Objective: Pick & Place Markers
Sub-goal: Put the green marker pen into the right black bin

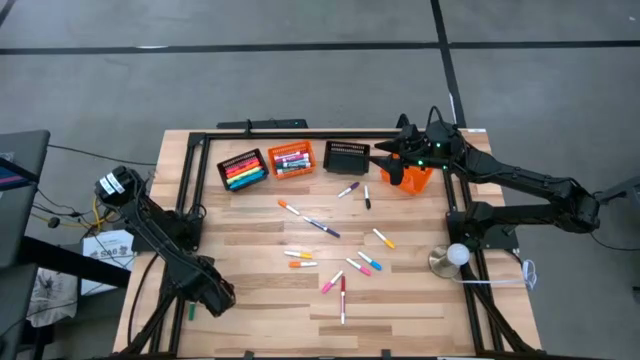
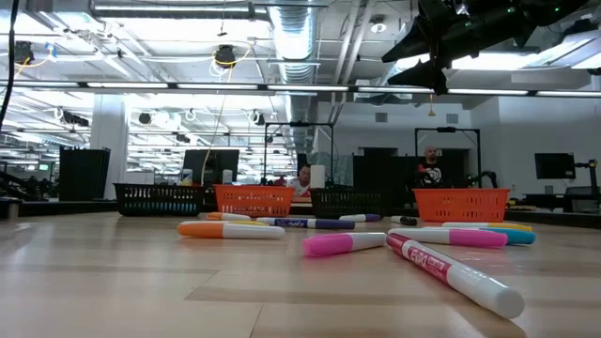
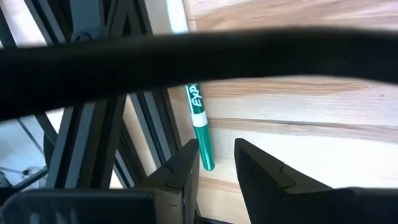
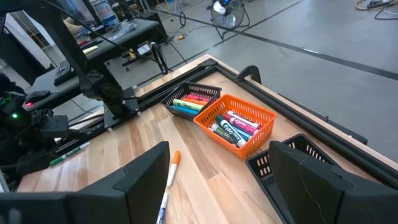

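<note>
Several markers lie scattered on the middle of the wooden table, and they show close up in the low view. More markers fill a black basket and an orange basket at the far edge. My left gripper is only slightly open and low at the table's near left corner. The cap end of a green marker lies just ahead of its fingertips, beside the frame rail. My right gripper is partly open and empty. It hangs high over the far edge, next to a second orange basket.
An empty black basket stands between the two orange ones. Black frame rails run along the table's left, right and far sides. A white ball on a brass base stands near the right rail. People show in the room behind.
</note>
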Robot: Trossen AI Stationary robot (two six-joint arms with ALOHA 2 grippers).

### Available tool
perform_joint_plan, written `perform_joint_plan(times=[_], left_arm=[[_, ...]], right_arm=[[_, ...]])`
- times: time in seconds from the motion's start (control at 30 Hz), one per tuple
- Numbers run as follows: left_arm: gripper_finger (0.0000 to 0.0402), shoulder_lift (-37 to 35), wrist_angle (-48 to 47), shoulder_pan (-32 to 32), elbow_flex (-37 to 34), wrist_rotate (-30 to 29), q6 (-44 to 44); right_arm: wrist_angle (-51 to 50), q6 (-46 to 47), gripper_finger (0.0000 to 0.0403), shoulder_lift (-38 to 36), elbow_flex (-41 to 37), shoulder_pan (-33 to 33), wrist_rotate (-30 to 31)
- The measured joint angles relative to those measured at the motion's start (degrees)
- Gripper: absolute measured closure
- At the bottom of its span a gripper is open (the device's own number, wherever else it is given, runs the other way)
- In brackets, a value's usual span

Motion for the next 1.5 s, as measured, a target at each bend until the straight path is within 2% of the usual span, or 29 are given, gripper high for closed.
perform_joint_plan(times=[0.13, 0.27, 0.47, 0.93, 1.07, 1.27, 1.5], left_arm=[[0.03, -0.02, 1.62, -0.04, -0.66, 0.04, -0.53], [0.03, 0.02, 6.42, -0.02, -4.24, 0.02, -1.68], [0.0298, 0.01, 7.07, -0.2, -6.25, 1.89, -1.92], [0.0236, -0.01, 11.56, -0.28, -10.05, 1.14, -1.61], [0.0235, -0.3, 15.96, -0.43, -12.23, 2.14, -1.32], [0.0242, -0.24, 17.04, -0.85, -12.87, 2.03, -1.27], [0.0254, -0.22, 19.11, -0.92, -12.92, -0.55, -0.01]], right_arm=[[0.0, 0.01, 0.0137, 0.0, 0.0, 0.0, 0.0], [0.0, 0.09, 0.0137, 0.0, 0.0, 0.0, 0.0], [0.0, 0.12, 0.0137, -0.01, 0.0, 0.0, -0.01], [0.13, 0.16, 0.0137, 0.0, 0.0, 0.0, 0.07], [0.11, 0.2, 0.0137, 0.0, 0.0, 0.0, 0.07], [0.11, 0.2, 0.0137, -0.01, 0.0, 0.0, 0.09], [0.15, 0.17, 0.0137, 0.0, 0.0, 0.0, 0.11]])
